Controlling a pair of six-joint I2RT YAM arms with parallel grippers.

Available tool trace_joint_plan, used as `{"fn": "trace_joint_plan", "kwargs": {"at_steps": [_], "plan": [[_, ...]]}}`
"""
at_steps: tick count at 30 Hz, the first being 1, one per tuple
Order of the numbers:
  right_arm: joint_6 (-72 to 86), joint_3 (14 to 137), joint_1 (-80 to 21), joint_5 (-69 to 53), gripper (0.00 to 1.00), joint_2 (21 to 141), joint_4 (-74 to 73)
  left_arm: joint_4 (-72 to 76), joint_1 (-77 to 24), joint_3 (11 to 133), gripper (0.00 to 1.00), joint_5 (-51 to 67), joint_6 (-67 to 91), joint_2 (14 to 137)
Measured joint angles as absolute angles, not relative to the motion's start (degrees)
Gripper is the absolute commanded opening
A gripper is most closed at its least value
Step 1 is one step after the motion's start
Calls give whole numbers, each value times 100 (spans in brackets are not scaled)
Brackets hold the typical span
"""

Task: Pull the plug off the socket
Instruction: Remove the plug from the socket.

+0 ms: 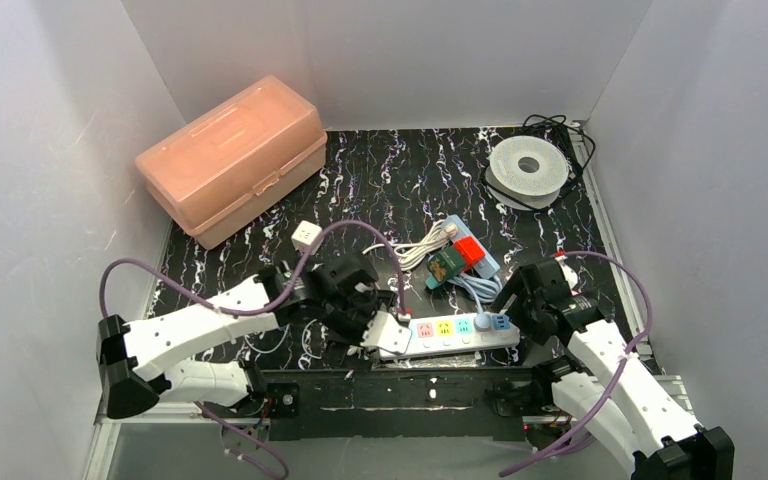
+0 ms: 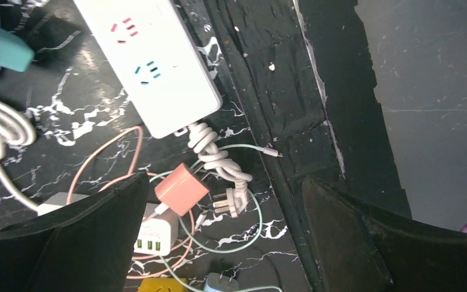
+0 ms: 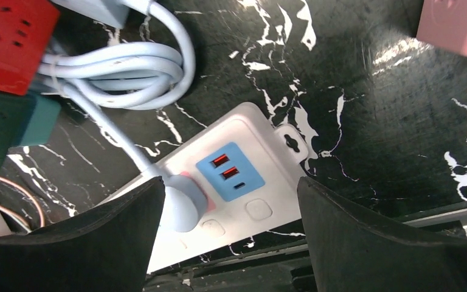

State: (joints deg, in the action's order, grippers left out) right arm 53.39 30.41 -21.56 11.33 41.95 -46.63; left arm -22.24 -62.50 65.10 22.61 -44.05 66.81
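Note:
A white power strip (image 1: 450, 334) lies near the table's front edge. It also shows in the right wrist view (image 3: 231, 182) and the left wrist view (image 2: 152, 67). A light-blue round plug (image 3: 182, 204) sits in its socket next to the blue USB panel (image 3: 229, 171); in the top view the plug (image 1: 482, 323) is near the strip's right end. My right gripper (image 3: 228, 234) is open above that end, the plug by its left finger. My left gripper (image 2: 225, 234) is open and empty over the strip's left end, above loose chargers.
A pink charger (image 2: 181, 188), a white USB charger (image 2: 155, 237), the strip's own white plug (image 2: 234, 201) and thin cables lie under the left gripper. Red and green socket cubes (image 1: 458, 260) with coiled blue cable sit behind the strip. A pink box (image 1: 232, 158) and tape roll (image 1: 528, 170) stand at the back.

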Motion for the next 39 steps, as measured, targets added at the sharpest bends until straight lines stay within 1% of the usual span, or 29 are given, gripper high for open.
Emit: {"fn": "trace_joint_plan", "kwargs": {"at_steps": [4,11,19,27,33,39], "plan": [[5485,2735,-2156,1057,82,4180,-4567,-1839,-6519,6027,98,1977,-4254,6860],[5699,2327,-2150,738,79,3933,-4235,-1273,-6543,5804,98,1796,-3743,7264],[6001,1911,-2150,54,74,3730,-3704,-757,-6547,5684,98,1756,-3426,7994],[6252,1734,-2200,-375,73,3649,-3339,-458,-6547,5684,98,1710,-3258,8361],[6265,1734,-2206,-408,73,3553,-3371,75,-6547,5682,98,1413,-3295,8781],[6294,1734,-2215,-423,70,3297,-3518,685,-6547,5599,98,1022,-3409,9168]]}}
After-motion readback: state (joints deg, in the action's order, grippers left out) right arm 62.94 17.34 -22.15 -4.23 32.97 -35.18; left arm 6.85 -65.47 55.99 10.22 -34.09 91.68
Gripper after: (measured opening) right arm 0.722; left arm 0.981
